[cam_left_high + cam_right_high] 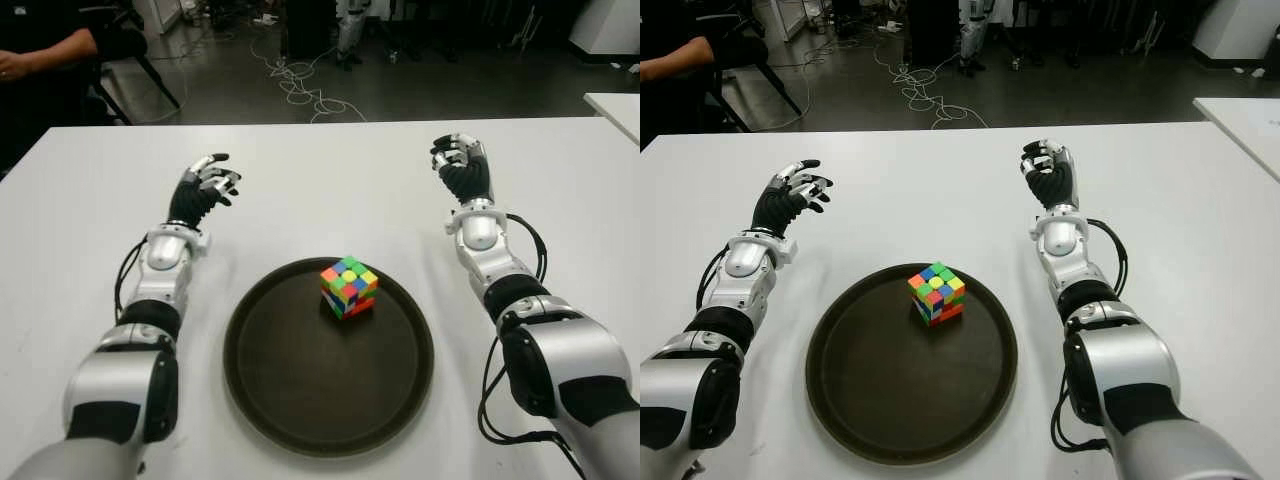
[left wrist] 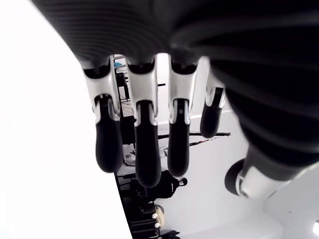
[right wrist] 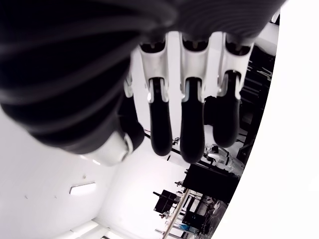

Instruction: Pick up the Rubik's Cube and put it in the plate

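Observation:
A multicoloured Rubik's Cube [image 1: 349,286] stands inside the dark round plate [image 1: 290,400], toward its far side, with nothing touching it. My left hand [image 1: 205,188] shows over the white table to the left of the plate, fingers relaxed and holding nothing. To the right of the plate and a little farther back is my right hand [image 1: 460,165], its fingers loosely extended and empty too. Both wrist views show only bare fingers [image 2: 139,149] [image 3: 192,124] with nothing between them.
The white table [image 1: 330,170] stretches around the plate. A second white table corner [image 1: 615,105] shows at the far right. A seated person's arm [image 1: 40,55] and cables on the floor [image 1: 300,85] lie beyond the far table edge.

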Robot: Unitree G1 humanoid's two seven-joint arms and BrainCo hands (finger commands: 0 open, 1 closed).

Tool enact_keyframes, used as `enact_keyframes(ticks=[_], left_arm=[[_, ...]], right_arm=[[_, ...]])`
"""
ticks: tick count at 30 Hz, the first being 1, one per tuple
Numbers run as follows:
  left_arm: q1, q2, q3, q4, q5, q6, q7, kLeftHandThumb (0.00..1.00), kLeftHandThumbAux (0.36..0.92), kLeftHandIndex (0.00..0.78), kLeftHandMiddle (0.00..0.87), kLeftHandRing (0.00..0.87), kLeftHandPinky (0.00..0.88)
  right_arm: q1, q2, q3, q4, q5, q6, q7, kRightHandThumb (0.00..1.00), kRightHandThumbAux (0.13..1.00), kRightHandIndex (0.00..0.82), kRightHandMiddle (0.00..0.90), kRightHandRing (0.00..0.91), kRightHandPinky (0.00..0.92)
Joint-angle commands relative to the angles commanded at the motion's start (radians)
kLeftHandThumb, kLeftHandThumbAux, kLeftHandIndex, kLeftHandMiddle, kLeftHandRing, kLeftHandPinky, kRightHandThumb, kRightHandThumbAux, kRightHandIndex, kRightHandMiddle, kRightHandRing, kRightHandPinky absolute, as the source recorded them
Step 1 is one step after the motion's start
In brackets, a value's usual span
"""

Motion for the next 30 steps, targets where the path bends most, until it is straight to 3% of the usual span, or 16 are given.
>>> enact_keyframes(ticks=[4, 7, 10, 24, 26, 30], left_arm=[[0.003, -0.002, -0.001, -0.004, 0.003, -0.011, 0.005, 0.621, 0.631, 0.222, 0.416, 0.481, 0.505], [0.005, -0.004, -0.002, -0.01, 0.005, -0.016, 0.014, 0.833, 0.628, 0.23, 0.456, 0.48, 0.51], [0.005, -0.004, -0.002, -0.011, 0.007, -0.017, 0.019, 0.903, 0.627, 0.236, 0.47, 0.478, 0.516], [0.007, -0.01, 0.003, -0.017, 0.003, -0.014, 0.029, 0.938, 0.627, 0.247, 0.477, 0.487, 0.542], [0.008, -0.011, 0.005, -0.018, -0.001, -0.019, 0.026, 0.89, 0.647, 0.333, 0.474, 0.492, 0.544], [0.009, -0.015, 0.012, -0.019, -0.009, -0.023, 0.02, 0.84, 0.676, 0.352, 0.501, 0.491, 0.535]], right_arm=[[0.0, 0.001, -0.001, 0.0, 0.001, 0.0, -0.002, 0.67, 0.728, 0.41, 0.428, 0.484, 0.52], [-0.001, 0.001, -0.002, 0.0, 0.002, 0.002, -0.002, 0.671, 0.728, 0.41, 0.437, 0.486, 0.515], [-0.001, 0.001, -0.002, 0.0, 0.002, 0.004, -0.002, 0.671, 0.728, 0.41, 0.445, 0.488, 0.514], [0.0, 0.002, 0.001, 0.0, -0.002, 0.006, -0.005, 0.679, 0.728, 0.412, 0.457, 0.494, 0.524], [-0.001, 0.003, 0.002, 0.0, -0.002, 0.01, -0.007, 0.68, 0.728, 0.412, 0.461, 0.495, 0.526], [-0.002, 0.003, 0.003, 0.0, -0.004, 0.017, -0.013, 0.683, 0.728, 0.413, 0.466, 0.496, 0.528]])
